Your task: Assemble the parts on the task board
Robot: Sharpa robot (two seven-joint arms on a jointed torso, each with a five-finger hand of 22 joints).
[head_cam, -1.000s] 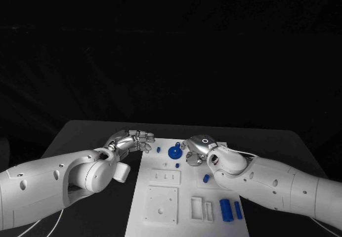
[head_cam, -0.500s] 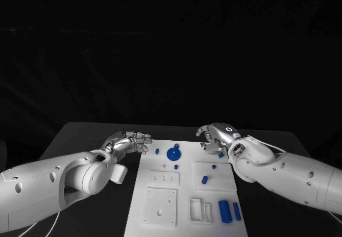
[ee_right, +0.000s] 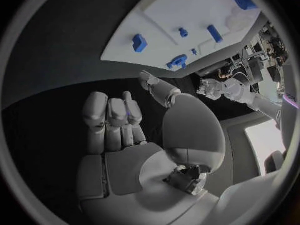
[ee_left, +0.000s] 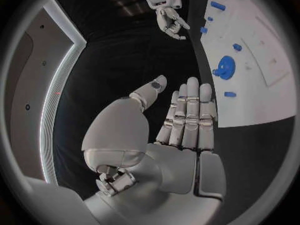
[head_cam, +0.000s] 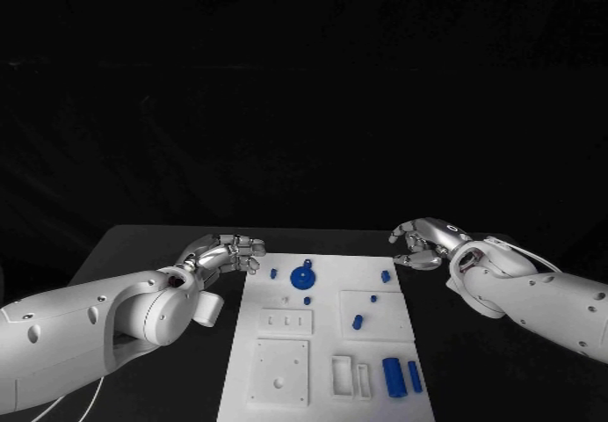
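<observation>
The right hand (head_cam: 427,242) hung empty, fingers loosely curled, beside the task board (head_cam: 323,352). The left hand (head_cam: 226,254) likewise held nothing, fingers extended.

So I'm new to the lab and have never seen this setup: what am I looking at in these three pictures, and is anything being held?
It is a robot with two white arms, each ending in a silver hand. The head view looks down at a black table from a camera on the robot's head. There the left hand sits off the far left corner of the white task board, and the right hand off its far right corner. Small blue parts lie on the board, among them a round blue disc and two blue cylinders. The other two pictures come from fisheye cameras behind each wrist, looking along that hand's palm. Neither hand holds anything.
</observation>
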